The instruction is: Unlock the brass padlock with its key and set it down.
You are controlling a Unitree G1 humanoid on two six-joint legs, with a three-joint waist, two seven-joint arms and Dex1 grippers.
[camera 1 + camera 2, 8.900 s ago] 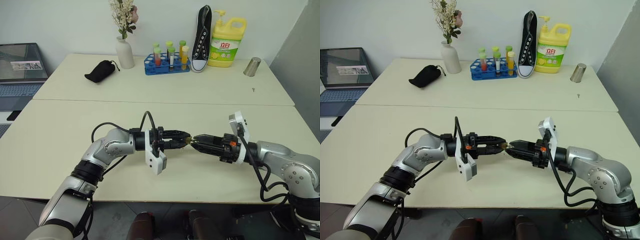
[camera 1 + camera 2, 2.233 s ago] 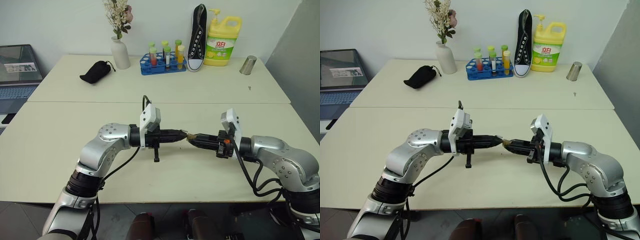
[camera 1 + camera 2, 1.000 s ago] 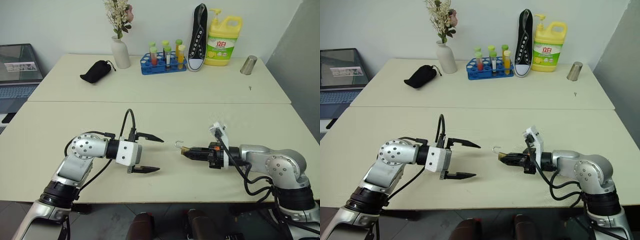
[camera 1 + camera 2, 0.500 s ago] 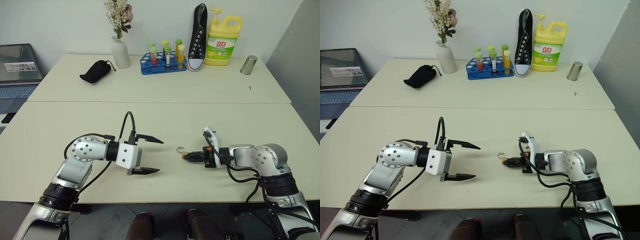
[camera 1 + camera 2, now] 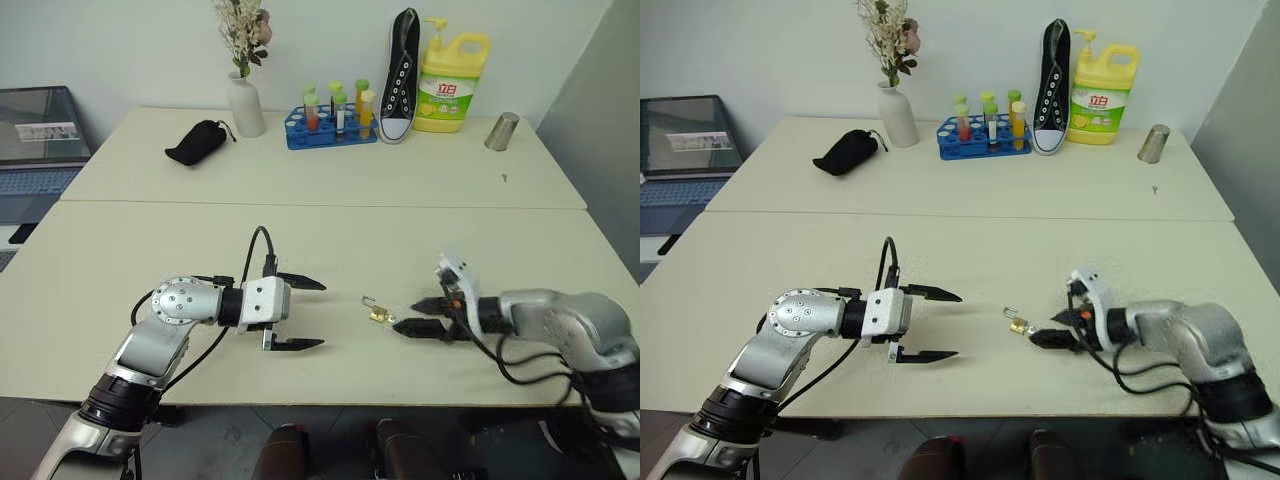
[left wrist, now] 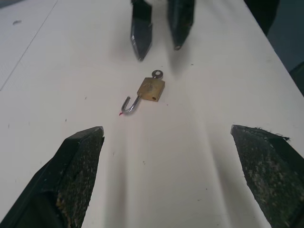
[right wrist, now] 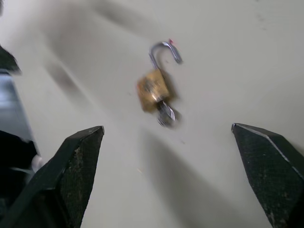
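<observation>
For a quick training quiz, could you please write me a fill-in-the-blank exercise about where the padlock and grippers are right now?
1. The brass padlock lies on the ___.
2. Its shackle is swung ___.
3. The right gripper has its jaws ___, off the padlock.
4. The padlock lies between the right gripper and the ___ gripper.

Missing words: table; open; open; left

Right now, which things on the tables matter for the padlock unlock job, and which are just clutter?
Job:
- brass padlock, lying on the near table, shackle swung open
- key, its head sticking out of the padlock
- left gripper, right gripper, both open, either side of it

Clutter, far table:
- vase with flowers
- black pouch
- test tube rack
- sneaker
- detergent bottle
- metal cup
</observation>
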